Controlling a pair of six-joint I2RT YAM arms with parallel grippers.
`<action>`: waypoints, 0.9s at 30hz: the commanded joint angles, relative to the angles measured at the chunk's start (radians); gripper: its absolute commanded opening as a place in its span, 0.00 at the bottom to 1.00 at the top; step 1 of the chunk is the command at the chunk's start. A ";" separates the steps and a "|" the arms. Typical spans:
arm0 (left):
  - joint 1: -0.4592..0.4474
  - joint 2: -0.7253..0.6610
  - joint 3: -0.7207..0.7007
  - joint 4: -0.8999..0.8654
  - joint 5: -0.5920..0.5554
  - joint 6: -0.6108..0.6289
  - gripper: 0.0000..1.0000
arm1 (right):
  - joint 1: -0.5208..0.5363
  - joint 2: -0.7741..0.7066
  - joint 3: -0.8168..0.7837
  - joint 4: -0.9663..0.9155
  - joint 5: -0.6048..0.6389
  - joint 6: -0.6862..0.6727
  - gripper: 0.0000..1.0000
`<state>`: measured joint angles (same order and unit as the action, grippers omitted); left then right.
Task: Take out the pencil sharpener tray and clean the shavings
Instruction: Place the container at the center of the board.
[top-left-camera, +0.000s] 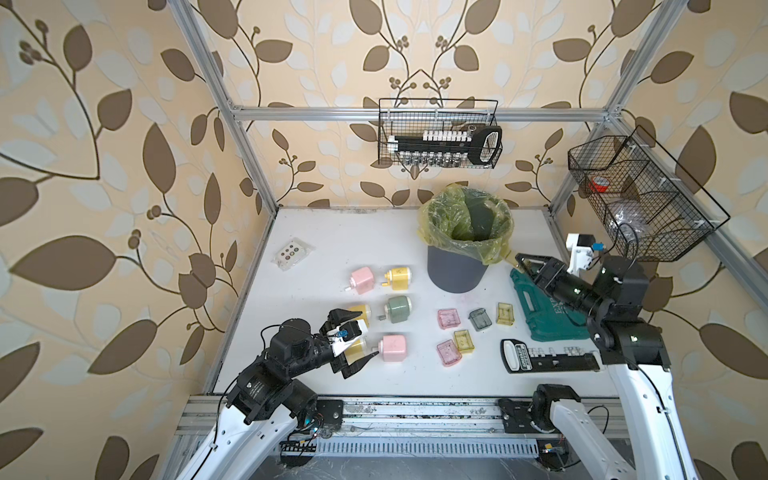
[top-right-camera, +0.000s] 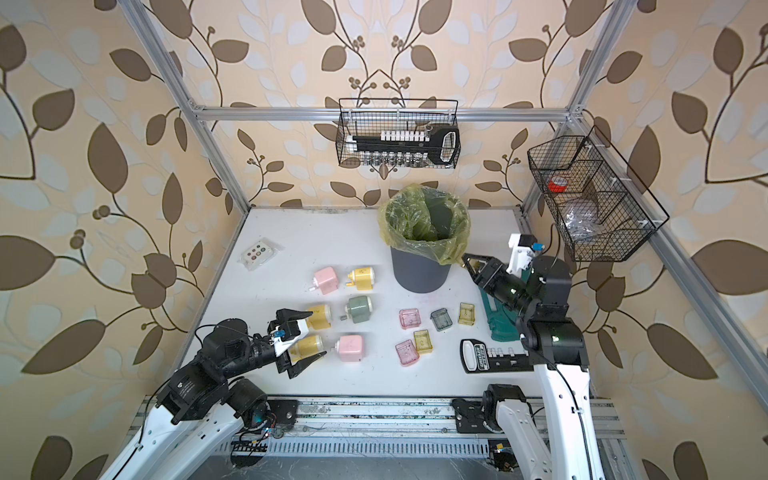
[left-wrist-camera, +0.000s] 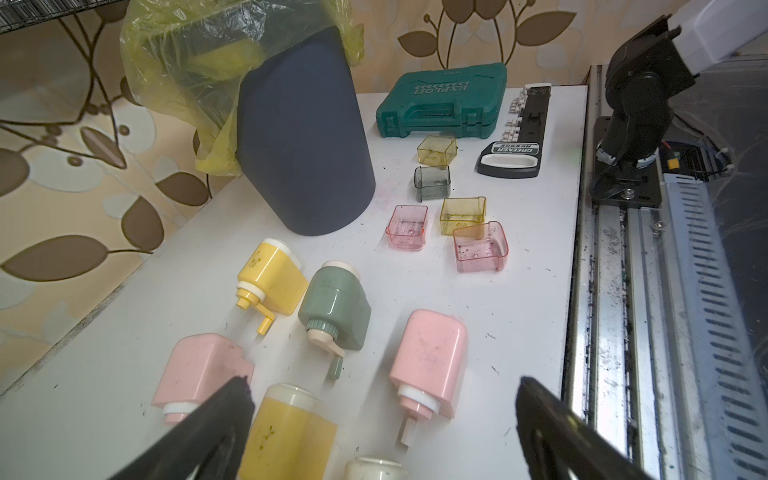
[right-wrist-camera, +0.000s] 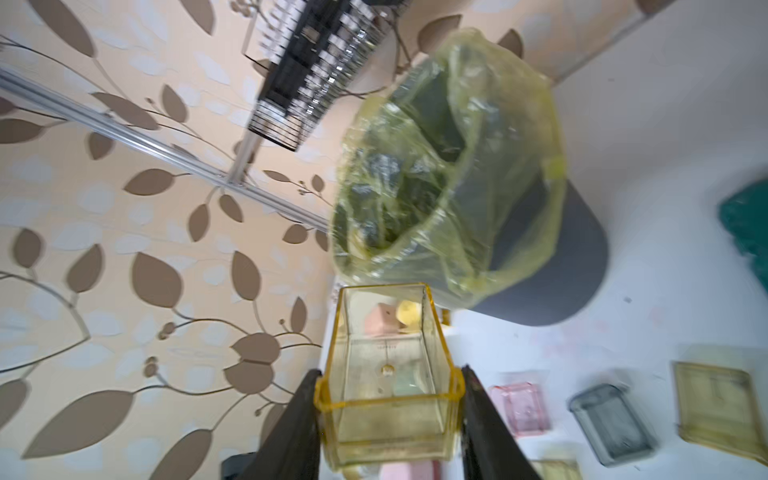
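In both top views the left gripper (top-left-camera: 369, 333) hangs spread wide, holding nothing, above a yellow sharpener (top-left-camera: 356, 348) toward the bench's (top-left-camera: 332, 232) front left corner. The right gripper (top-left-camera: 520, 261) sits high at the rim of the bin (top-left-camera: 457, 270), which stands by the back edge. Loose trays (top-left-camera: 480, 319) lie between the bin and the front edge.

The left wrist view shows both fingers (left-wrist-camera: 232, 407) far apart over the sharpeners (left-wrist-camera: 336, 307). Dark flecks (left-wrist-camera: 478, 249) lie in the nearest pink tray (left-wrist-camera: 503, 237).

The right wrist view shows the right gripper (right-wrist-camera: 388, 378) clamped on the yellow tray (right-wrist-camera: 386, 432), one finger against each side wall. The tray is just beside the yellow bag (right-wrist-camera: 498, 166) that lines the bin. Whether shavings remain inside the tray I cannot tell.
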<state>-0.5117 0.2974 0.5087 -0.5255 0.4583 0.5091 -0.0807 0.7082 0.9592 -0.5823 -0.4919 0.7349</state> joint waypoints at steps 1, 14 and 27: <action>-0.010 -0.015 0.018 0.032 0.043 -0.020 0.99 | 0.004 -0.087 -0.111 -0.192 0.158 -0.152 0.00; -0.010 -0.037 0.013 0.040 0.071 -0.011 0.99 | 0.137 -0.247 -0.277 -0.397 0.395 -0.100 0.00; -0.013 -0.040 0.010 0.041 0.082 -0.011 0.99 | 1.004 -0.100 -0.343 -0.448 1.051 0.382 0.00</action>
<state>-0.5121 0.2634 0.5087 -0.5190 0.5175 0.5053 0.7845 0.5686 0.6281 -1.0145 0.3050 0.9363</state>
